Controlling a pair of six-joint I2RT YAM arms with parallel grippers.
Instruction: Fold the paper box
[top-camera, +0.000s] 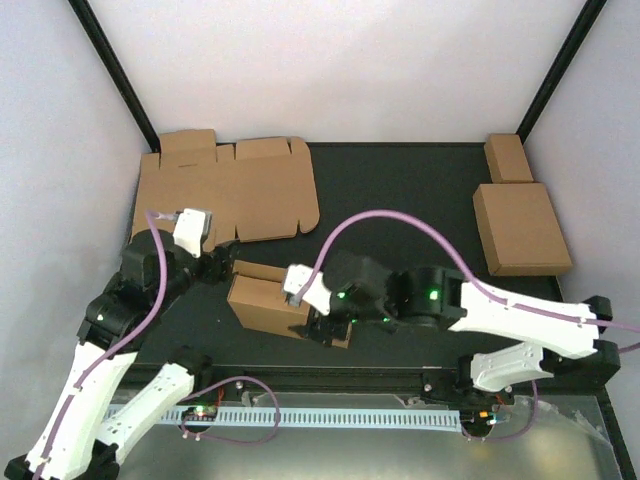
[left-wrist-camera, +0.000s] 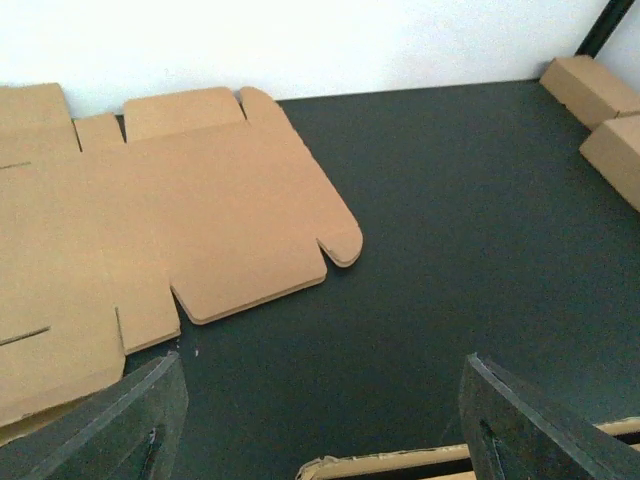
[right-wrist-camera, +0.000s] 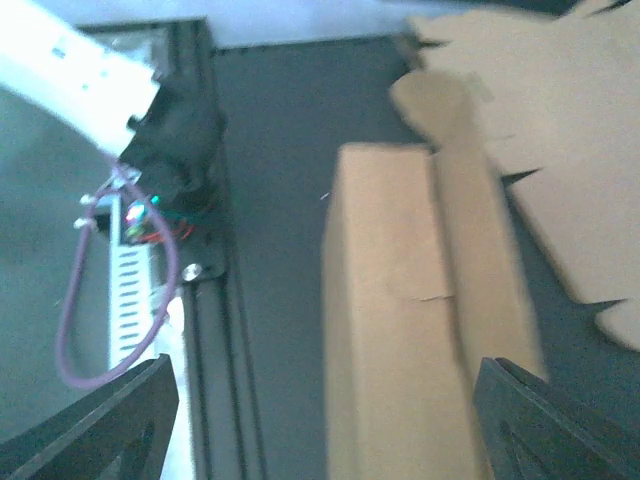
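As both claws gape wide with nothing clamped, left gripper (left-wrist-camera: 322, 357) and right gripper (right-wrist-camera: 325, 362) flanking the partly folded paper box (top-camera: 265, 300), box mid-way on the black table (top-camera: 400, 200), flat cardboard sheets (top-camera: 230, 195) far left

Paper box (top-camera: 265, 302) (right-wrist-camera: 395, 370): plain brown cardboard, partly folded into a long, narrow block, lying on the dark tabletop (top-camera: 400, 190) near its front edge, left of centre. Its top face shows a seam where two panels meet, and one flap stands out along its far side. Unfolded sheet (top-camera: 235, 195) (left-wrist-camera: 150, 230) of the same brown cardboard: a die-cut blank with flaps and rounded tabs, lying flat at the far left corner, apart from the block.
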